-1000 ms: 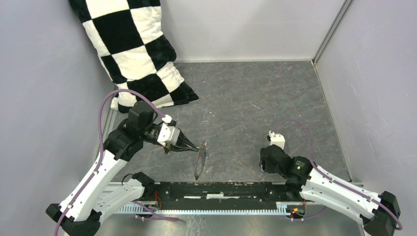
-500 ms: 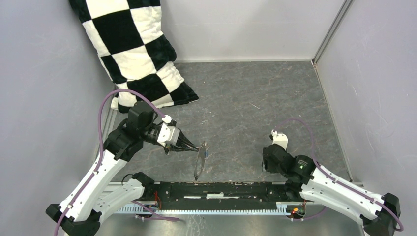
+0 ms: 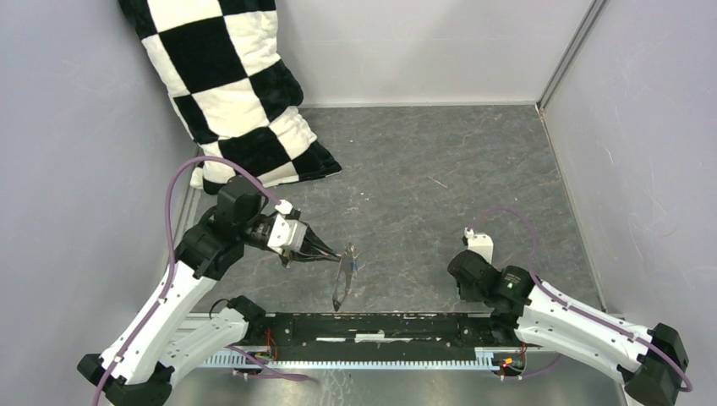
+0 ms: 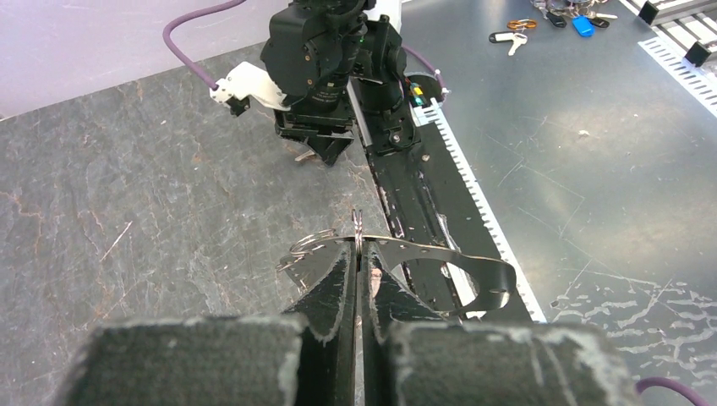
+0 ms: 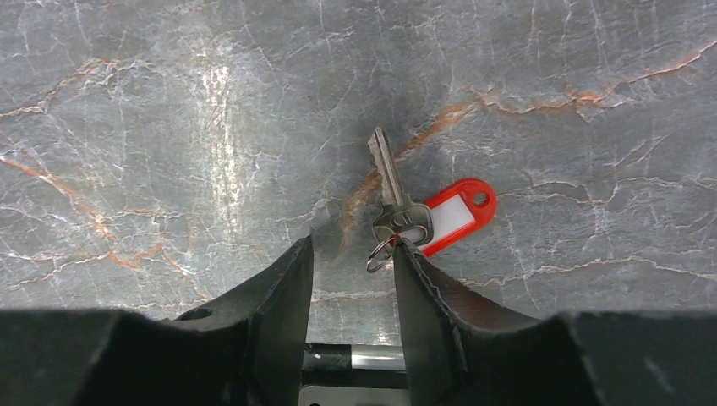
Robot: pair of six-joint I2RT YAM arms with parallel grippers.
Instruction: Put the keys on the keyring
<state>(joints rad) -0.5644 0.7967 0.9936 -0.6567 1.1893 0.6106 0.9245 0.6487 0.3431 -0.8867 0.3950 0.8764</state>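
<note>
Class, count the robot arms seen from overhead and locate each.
2. The left arm reaches from the near left to the keyring; the right arm bends low at the near right. None seems hidden.

Pillow, tabletop
Checkered black-and-white pillow [image 3: 228, 85] upper left — its lower corner resting on the grey marbled table [image 3: 440, 161].

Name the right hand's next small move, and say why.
Probably close the right hand on the key: its jaws stand open astride the small ring at the key's head, beside the red tag, and nothing is gripped yet.
</note>
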